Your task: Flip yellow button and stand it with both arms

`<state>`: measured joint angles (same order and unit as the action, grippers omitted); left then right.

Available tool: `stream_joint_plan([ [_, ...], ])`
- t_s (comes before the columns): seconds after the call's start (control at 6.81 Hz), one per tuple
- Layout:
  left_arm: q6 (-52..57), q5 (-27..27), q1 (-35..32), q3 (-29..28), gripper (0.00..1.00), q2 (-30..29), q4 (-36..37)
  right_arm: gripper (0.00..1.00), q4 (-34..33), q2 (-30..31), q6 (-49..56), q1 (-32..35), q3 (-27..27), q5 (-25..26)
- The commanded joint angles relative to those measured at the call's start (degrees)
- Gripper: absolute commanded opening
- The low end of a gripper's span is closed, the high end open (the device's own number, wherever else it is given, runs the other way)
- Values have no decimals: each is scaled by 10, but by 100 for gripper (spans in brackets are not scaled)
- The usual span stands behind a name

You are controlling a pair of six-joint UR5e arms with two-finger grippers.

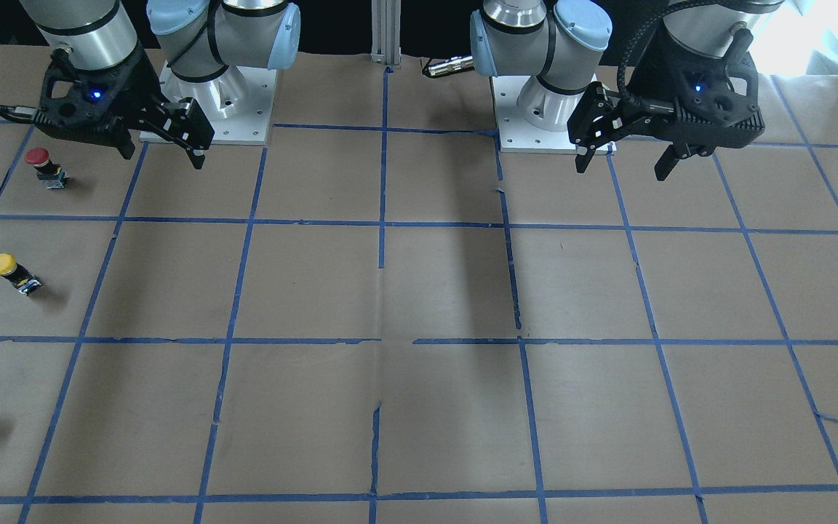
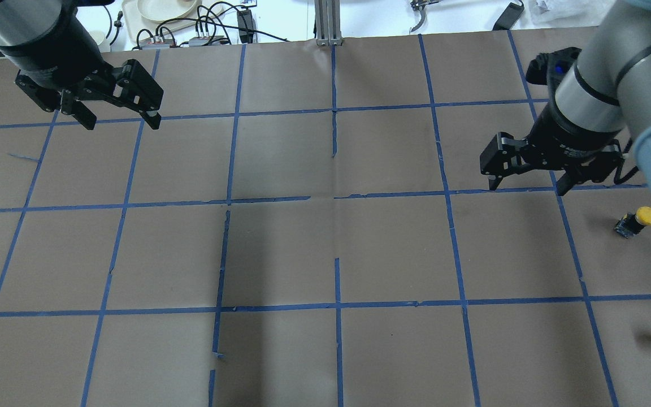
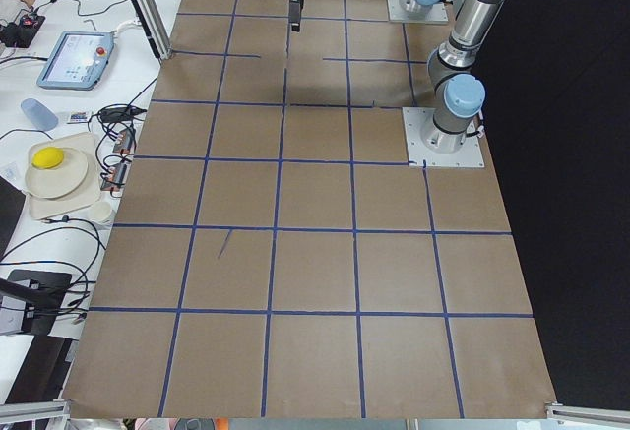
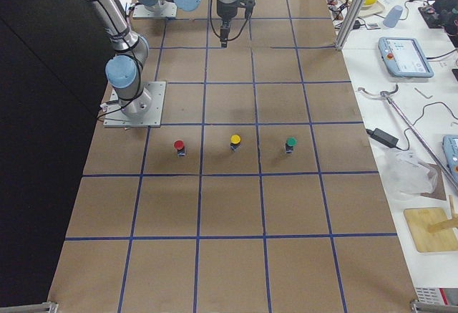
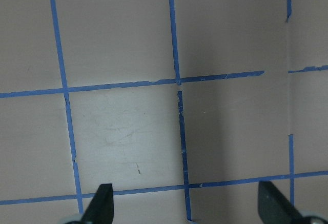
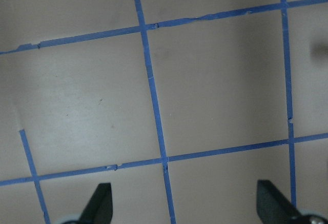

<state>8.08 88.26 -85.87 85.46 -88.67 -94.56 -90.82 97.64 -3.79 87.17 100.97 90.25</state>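
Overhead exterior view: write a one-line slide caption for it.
The left hand and right hand hover open over the taped table; the yellow button sits near the right hand.

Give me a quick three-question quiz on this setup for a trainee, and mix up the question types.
1. True or false: the right gripper is shut on the yellow button.
2. Multiple choice: the yellow button sits on A) the left arm's side, B) the right arm's side, C) the centre line.
3. Fill in: in the exterior right view, the yellow button is in a row between the red button and the ___ button.
Key: 1 false; it and the left gripper both hang open and empty. 2 B. 3 green, the green button.
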Motion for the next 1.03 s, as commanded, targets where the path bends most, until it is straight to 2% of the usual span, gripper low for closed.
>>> stream_joint_plan([
  [0.0, 0, -1, 0, 0, 99, 0, 0, 100, 70, -61, -10, 26, -98, 1],
  [0.88, 0, 1, 0, 0, 99, 0, 1, 100, 71, -56, -9, 28, -88, 3],
])
